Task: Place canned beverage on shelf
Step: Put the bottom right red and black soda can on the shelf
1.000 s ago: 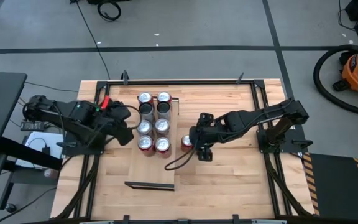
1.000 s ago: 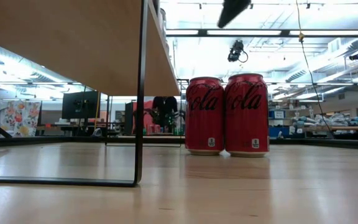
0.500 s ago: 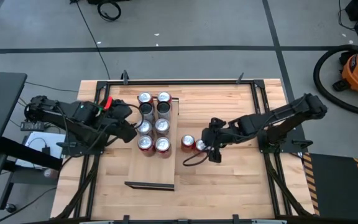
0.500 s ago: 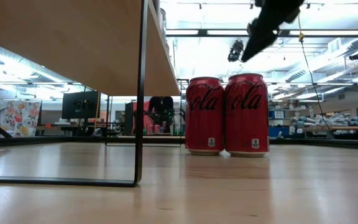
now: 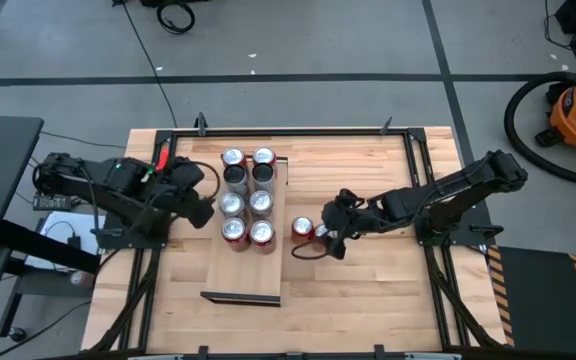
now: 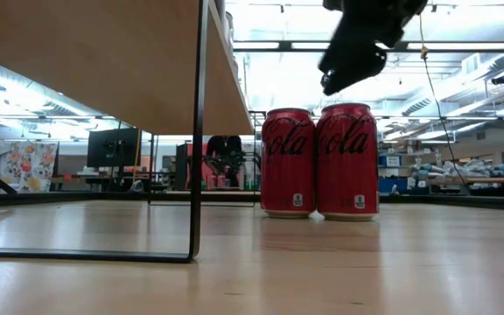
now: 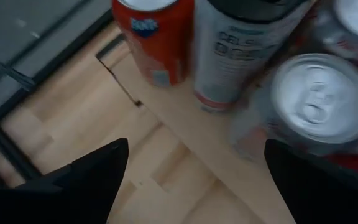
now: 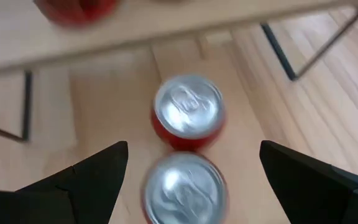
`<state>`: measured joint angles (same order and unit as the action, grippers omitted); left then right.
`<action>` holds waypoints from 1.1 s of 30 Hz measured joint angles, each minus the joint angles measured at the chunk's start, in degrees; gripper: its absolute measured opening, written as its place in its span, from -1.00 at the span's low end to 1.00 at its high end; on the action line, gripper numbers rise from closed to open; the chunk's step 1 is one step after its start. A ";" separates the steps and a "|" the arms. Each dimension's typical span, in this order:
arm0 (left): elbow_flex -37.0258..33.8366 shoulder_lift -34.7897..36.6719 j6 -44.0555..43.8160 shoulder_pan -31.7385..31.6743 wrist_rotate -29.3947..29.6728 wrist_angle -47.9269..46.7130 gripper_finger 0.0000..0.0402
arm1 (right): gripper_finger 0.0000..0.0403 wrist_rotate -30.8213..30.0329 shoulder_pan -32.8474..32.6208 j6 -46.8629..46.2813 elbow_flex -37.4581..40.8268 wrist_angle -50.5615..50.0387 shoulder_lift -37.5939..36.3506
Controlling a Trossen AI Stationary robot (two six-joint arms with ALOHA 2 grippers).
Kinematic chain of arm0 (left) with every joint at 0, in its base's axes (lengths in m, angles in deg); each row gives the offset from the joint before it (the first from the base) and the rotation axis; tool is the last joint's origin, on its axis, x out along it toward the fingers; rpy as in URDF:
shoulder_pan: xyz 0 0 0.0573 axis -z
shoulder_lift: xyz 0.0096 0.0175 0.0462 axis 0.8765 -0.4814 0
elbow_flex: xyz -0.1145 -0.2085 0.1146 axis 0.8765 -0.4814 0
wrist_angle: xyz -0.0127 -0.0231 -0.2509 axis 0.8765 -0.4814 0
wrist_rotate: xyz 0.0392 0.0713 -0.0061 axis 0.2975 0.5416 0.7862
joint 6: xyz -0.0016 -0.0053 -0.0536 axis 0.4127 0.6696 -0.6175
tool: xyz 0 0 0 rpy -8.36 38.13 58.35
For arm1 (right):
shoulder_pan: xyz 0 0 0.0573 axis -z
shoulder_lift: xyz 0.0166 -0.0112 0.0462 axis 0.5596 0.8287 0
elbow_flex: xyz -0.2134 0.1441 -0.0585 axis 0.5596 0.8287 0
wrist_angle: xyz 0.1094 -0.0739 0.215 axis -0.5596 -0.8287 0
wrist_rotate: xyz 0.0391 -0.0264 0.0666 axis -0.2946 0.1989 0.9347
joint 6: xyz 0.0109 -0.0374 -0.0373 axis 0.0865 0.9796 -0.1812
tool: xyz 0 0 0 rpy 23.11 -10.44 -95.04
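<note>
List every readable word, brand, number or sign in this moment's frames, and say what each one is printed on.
"Coca-Cola" script, partly seen as "Cola": on each of the two red aluminium cans standing side by side on the planked wooden tabletop.
Small square marks near both cans' bases: too small to read.
Print on the tall pale can on the pale wooden shelf: blurred, partly readable as "CELSI".
Blue mark on the neighbouring red can: blurred, unreadable.

Wooden table point(image 5: 368, 290) with can-laden shelf point(image 5: 243, 270), two red cans point(image 5: 302, 229)
</note>
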<state>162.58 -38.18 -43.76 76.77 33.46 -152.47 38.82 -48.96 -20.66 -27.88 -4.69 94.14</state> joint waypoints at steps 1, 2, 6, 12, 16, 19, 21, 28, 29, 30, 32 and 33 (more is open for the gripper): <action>0.61 0.03 -0.55 -0.01 -1.19 0.04 0.94 | 0.86 1.05 0.45 0.12 -0.06 0.85 0.46; 1.39 0.03 -0.72 0.00 -2.21 0.03 0.94 | 0.86 2.18 0.85 0.30 -0.05 0.93 1.04; 4.91 0.05 -0.67 0.00 -5.75 -0.04 0.94 | 0.86 3.25 1.63 0.59 0.01 0.53 3.44; 9.55 0.07 -1.38 0.00 -8.44 -0.05 0.94 | 0.86 3.80 1.45 -0.23 0.01 -1.06 6.23; 11.91 0.09 -1.35 0.00 -8.44 0.02 0.94 | 0.86 6.04 1.45 -0.02 0.01 -2.14 7.18; 12.97 0.05 -1.10 0.00 -8.44 -0.03 0.94 | 0.81 9.57 1.47 2.42 0.01 -2.07 7.16; 13.55 0.07 -1.07 0.00 -8.44 0.06 0.94 | 0.73 11.69 1.50 4.79 0.01 -1.91 7.16; 15.00 0.07 -0.95 0.00 -8.46 0.11 0.94 | 0.50 25.52 0.68 20.75 -0.01 -0.66 7.12; 15.00 0.05 -0.94 0.00 -8.47 0.06 0.94 | 0.51 26.80 0.38 23.16 -0.01 -0.72 7.12; 15.00 0.05 -0.94 0.00 -8.48 0.10 0.94 | 0.53 27.67 0.11 25.31 -0.01 -0.79 7.13; 15.00 0.05 -0.94 0.00 -8.66 0.08 0.94 | 0.60 29.61 -0.21 30.01 -0.01 -0.87 7.16; 15.00 0.05 -0.91 0.00 -9.08 0.10 0.94 | 0.63 30.05 -0.55 32.03 0.01 -0.98 7.16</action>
<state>177.58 -38.13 -44.67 76.77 24.38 -152.37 68.87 -49.50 11.37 -27.87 -5.67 101.30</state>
